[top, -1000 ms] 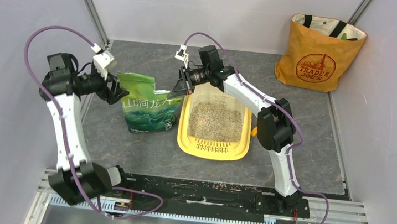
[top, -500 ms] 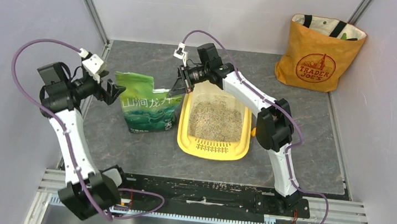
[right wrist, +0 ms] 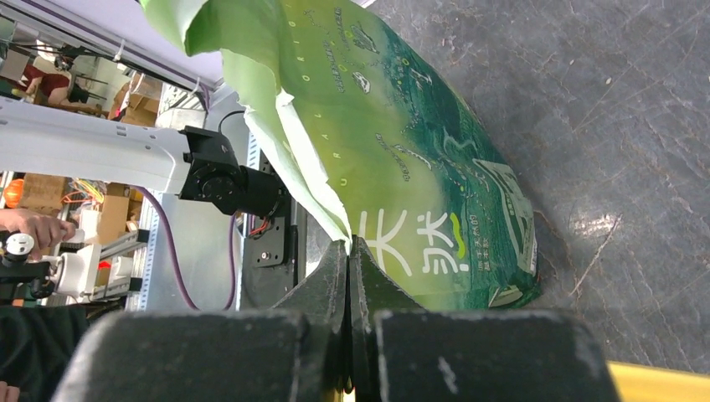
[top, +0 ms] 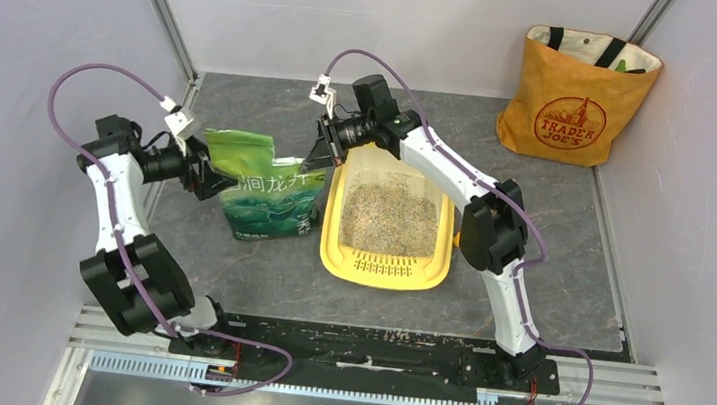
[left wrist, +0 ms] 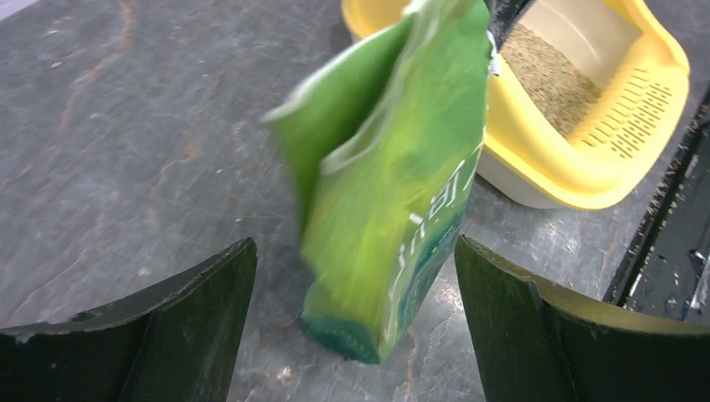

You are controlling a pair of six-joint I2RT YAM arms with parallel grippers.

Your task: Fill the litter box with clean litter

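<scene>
The box [top: 383, 275] lies mid-worktop, its grate end toward the near edge, with litter [top: 388, 216] spread over its floor. Just beside its left rim the green bag [top: 264, 203] stands upright, its top torn open. The right gripper [top: 325, 155] reaches in above the box's far left corner and is pinched tight on the bag's upper right edge. The left gripper [left wrist: 352, 251] is at the bag's left side, fingers spread wide with the bag between them, touching neither. A tote [top: 575, 95] sits in the far right corner
</scene>
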